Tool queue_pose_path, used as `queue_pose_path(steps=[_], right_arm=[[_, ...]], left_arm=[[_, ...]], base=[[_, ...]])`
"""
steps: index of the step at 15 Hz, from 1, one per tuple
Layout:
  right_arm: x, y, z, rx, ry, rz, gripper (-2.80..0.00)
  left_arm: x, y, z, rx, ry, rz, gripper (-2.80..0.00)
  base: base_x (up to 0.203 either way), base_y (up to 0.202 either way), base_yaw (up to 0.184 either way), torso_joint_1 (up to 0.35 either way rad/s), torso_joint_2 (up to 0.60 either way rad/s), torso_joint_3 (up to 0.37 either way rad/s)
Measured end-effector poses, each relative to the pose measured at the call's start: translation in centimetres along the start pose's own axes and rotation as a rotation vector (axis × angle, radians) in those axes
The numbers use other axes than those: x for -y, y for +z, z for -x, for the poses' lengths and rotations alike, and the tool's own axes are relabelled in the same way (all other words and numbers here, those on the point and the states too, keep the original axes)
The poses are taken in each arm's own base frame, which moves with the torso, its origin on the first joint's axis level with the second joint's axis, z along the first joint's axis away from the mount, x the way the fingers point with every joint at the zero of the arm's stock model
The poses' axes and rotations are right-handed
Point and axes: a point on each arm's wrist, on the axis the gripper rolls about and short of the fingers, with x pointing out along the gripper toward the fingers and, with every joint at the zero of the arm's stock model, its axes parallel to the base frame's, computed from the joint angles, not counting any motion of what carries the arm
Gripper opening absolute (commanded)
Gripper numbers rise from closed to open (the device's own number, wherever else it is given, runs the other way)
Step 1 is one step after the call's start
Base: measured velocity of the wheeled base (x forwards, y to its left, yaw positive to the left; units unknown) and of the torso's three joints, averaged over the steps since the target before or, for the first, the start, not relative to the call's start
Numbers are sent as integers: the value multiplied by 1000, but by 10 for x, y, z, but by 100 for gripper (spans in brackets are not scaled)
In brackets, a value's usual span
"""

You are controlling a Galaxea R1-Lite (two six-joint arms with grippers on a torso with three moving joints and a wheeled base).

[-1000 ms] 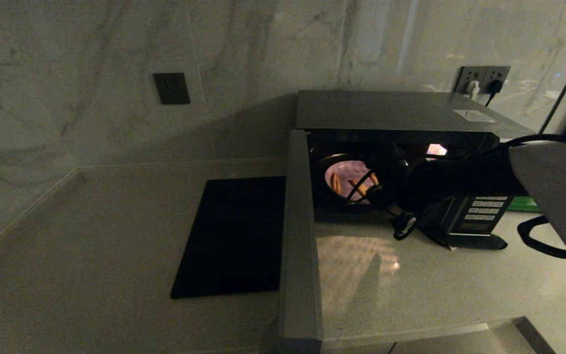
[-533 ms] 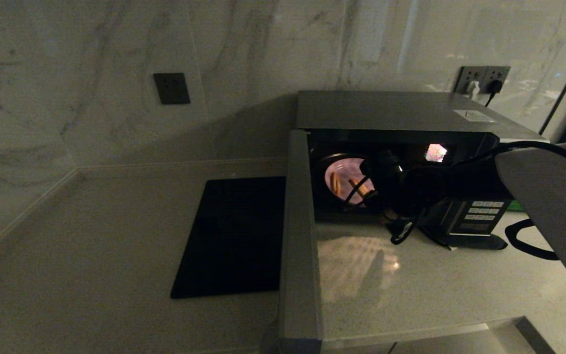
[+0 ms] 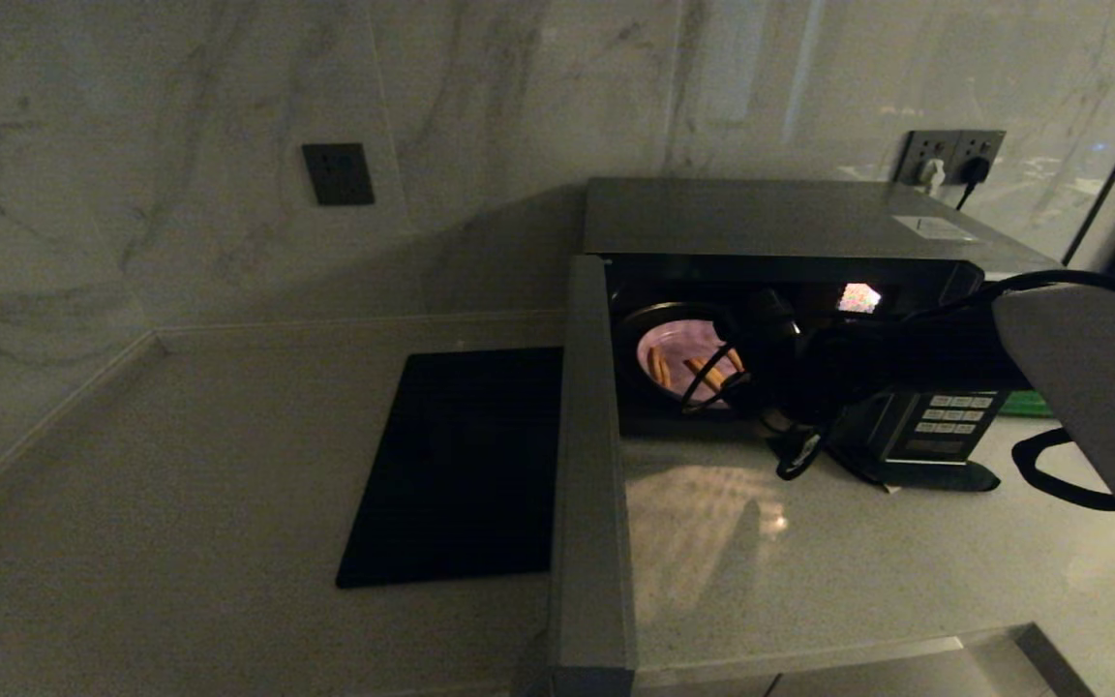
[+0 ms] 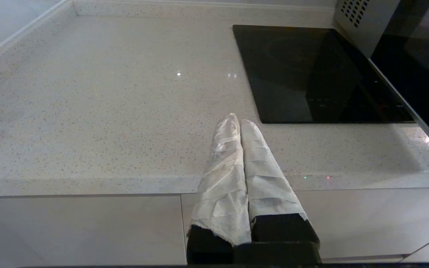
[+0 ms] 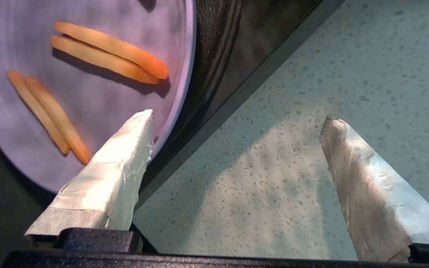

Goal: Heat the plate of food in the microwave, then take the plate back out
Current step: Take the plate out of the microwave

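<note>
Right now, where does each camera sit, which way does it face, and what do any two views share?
Head view: high, looking down at the open microwave; right arm shows.
Left wrist view: behind the shut left gripper, facing countertop and black slab.
Right wrist view: behind the open right gripper, facing the plate of food at the microwave's front edge.
Shared: head and right wrist both show the plate; head and left wrist, the slab.

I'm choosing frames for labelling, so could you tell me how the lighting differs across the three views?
Head view: dim overall, the microwave cavity lamp glowing on the plate of food and spilling a warm patch onto the counter. Left wrist view: evenly bright, small glints. Right wrist view: the plate well lit, the fries casting crisp shadows.
</note>
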Motion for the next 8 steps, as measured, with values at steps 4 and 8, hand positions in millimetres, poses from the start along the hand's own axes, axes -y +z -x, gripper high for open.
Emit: queue_pose_path(steps=[4,8], right_arm=[[4,2,5,0,-7,2,0],[6,3,6,18,-18,2,0]], left_arm=[[0,0,0,0,0,0,-280],[0,0,0,0,0,0,-280]], base=[[0,0,0,0,0,0],[0,0,0,0,0,0]])
